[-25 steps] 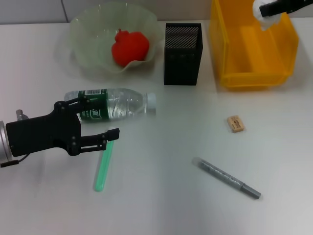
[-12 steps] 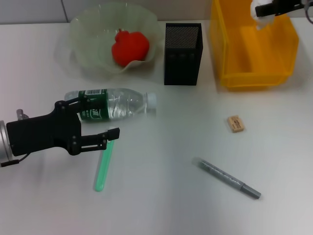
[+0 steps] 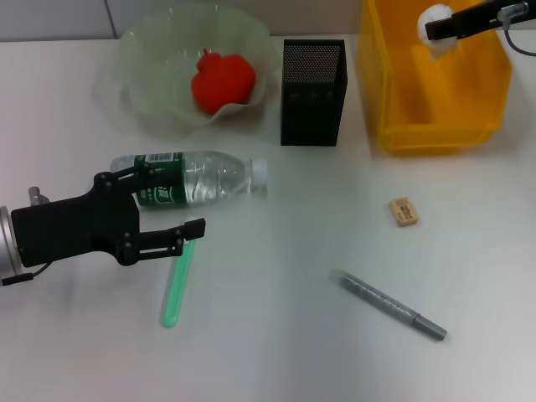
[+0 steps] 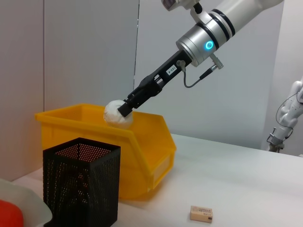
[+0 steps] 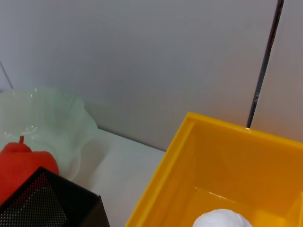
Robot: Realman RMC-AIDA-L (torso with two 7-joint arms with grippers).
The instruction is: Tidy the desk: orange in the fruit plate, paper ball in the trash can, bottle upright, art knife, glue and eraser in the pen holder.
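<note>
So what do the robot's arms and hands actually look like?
The left hand is a boxy matte-black block with thin black fingers, joined to a silver metal wrist with a thin black cable. The right hand is slim and black with a small white label. Its wrist is a silver cylinder with a glowing blue ring and a thin grey cable looped beside it, and the arm above is glossy white with black bands.

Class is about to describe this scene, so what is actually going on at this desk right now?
The right gripper holds the paper ball over the yellow bin, not yet released. The left gripper is open beside the lying bottle. The eraser, the grey art knife and the green glue stick lie on the desk.
</note>
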